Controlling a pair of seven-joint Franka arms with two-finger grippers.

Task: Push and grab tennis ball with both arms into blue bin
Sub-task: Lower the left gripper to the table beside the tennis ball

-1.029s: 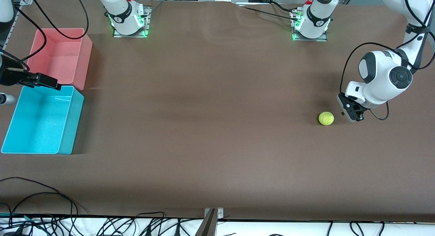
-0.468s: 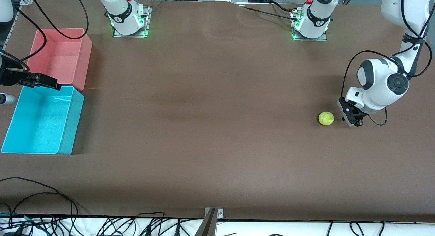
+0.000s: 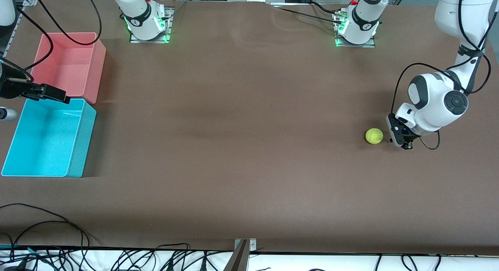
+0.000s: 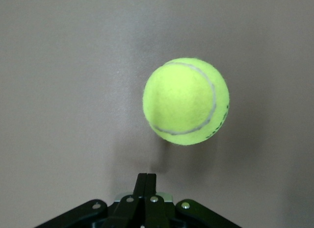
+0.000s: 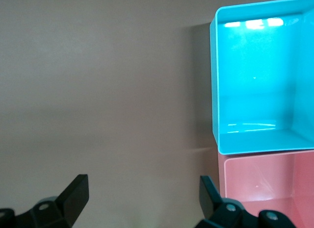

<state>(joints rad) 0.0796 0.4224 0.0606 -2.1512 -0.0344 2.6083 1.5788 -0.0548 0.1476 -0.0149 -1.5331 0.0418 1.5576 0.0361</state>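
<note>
Blue bin (image 3: 48, 140): empty, well apart from tennis ball, at right arm's end of table.
Right gripper (image 3: 45, 92): over bin edge, unmoved, jaws wide, empty, waiting.
Left gripper (image 3: 401, 137): lowered over last second, closer beside ball, fingers (image 4: 145, 189) pressed together, holding nothing.
Tennis ball (image 3: 374, 136): unmoved; push judged imminent.

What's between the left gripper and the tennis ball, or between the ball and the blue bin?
Nothing visible. The left gripper, fingers shut, sits beside the tennis ball with bare table between. From the ball to the blue bin, only bare table. The right gripper, open, waits over the bins.
</note>
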